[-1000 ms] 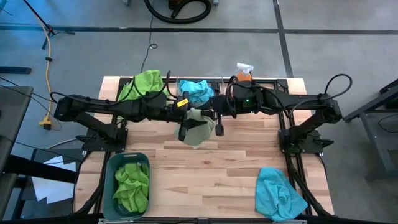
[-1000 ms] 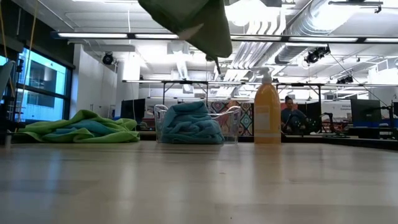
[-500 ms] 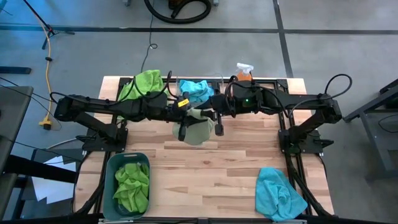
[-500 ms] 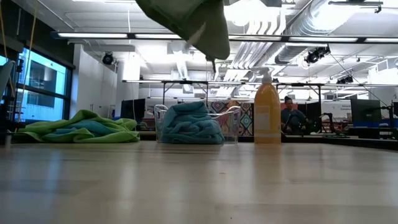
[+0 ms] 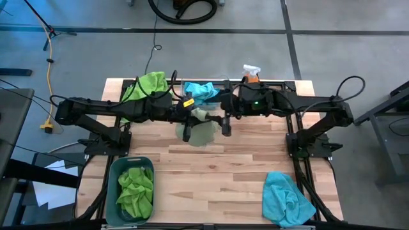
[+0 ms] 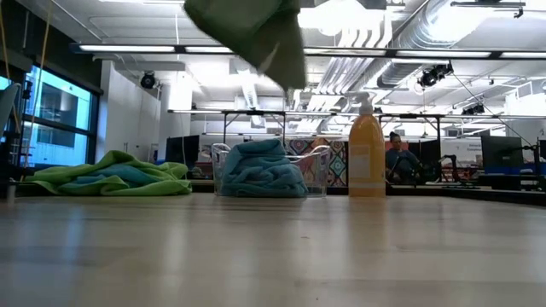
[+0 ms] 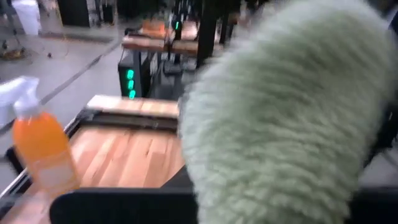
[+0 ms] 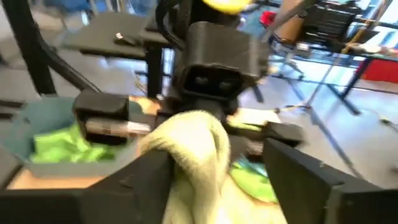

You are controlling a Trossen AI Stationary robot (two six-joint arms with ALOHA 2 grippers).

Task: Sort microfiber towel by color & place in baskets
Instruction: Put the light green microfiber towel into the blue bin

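Pale green microfiber towel (image 5: 203, 130) hangs above table centre, clear of the wood, long axis drooping toward the near edge. Left gripper (image 5: 186, 131) and right gripper (image 5: 225, 122) flank it; teal-grey basket (image 5: 114, 171) lies on the left arm's side. Right fingers (image 8: 305, 180) spread apart around the cloth; left grip: cannot tell

orange spray bottle (image 6: 366, 149) — upright | wooden table (image 5: 230, 172) — far edge
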